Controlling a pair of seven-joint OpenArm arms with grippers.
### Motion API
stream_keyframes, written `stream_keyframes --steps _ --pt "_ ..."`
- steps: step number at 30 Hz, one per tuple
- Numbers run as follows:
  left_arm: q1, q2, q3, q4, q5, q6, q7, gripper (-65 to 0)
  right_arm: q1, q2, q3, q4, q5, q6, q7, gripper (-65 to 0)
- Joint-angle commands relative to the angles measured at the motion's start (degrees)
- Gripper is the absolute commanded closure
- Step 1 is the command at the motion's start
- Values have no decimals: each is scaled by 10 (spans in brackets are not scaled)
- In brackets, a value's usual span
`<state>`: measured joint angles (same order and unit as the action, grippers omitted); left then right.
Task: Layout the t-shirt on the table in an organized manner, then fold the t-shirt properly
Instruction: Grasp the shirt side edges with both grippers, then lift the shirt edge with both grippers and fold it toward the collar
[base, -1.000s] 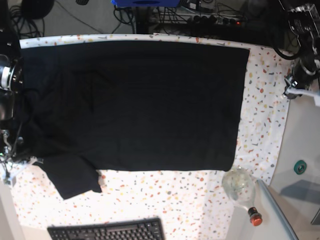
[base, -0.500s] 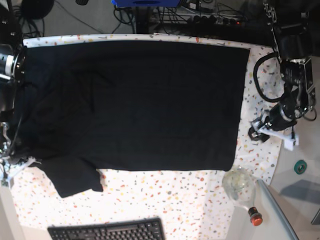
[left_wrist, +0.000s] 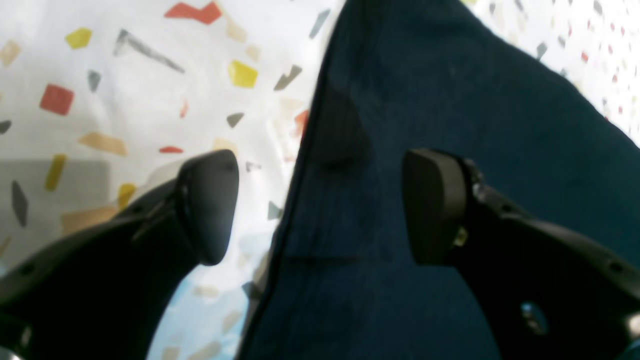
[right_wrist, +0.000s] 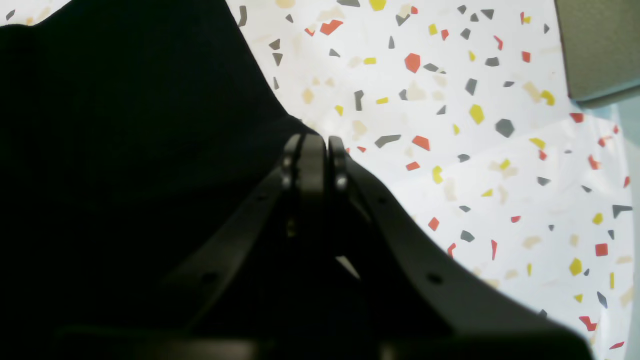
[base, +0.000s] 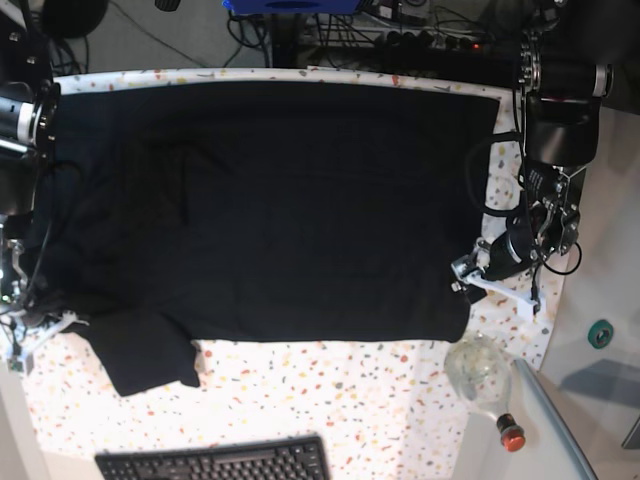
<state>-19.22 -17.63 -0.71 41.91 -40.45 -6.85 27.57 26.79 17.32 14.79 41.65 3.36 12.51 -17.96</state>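
Observation:
The black t-shirt (base: 270, 200) lies spread wide on the speckled table (base: 330, 390), with one sleeve folded out at the lower left. My left gripper (base: 462, 275) is at the shirt's lower right hem. In the left wrist view it (left_wrist: 320, 205) is open and straddles the hem, one finger (left_wrist: 207, 205) over the table (left_wrist: 125, 100) and the other over the t-shirt (left_wrist: 450, 90). My right gripper (base: 35, 325) is at the shirt's left edge near the sleeve. Seen from its own wrist, it (right_wrist: 315, 150) is shut on the edge of the t-shirt (right_wrist: 125, 125), beside bare table (right_wrist: 475, 150).
A black keyboard (base: 215, 462) lies at the front edge. A clear bottle with a red cap (base: 485, 380) lies at the table's front right corner, close to the left arm. Cables and gear run behind the far edge. A grey box (right_wrist: 595, 50) shows in the right wrist view.
My left arm has swung in from the table's right side to the shirt's lower right hem, and its gripper has opened. The right arm shifted slightly, nudging the sleeve.

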Motion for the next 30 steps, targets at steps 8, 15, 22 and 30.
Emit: stream_keyframes --steps 8,15,22,30 --pt "-4 10 -6 -27 -3 -2 19 -420 17 12 2 9 3 0 13 0" --pt "-4 10 -5 -23 -5 -2 23 0 17 12 2 10 3 0 13 0" --pt "31 2 -6 61 -6 1 24 0 5 12 2 12 3 0 13 0" --pt "113 -8 -87 220 -7 44 112 0 2 12 2 12 3 0 13 0"
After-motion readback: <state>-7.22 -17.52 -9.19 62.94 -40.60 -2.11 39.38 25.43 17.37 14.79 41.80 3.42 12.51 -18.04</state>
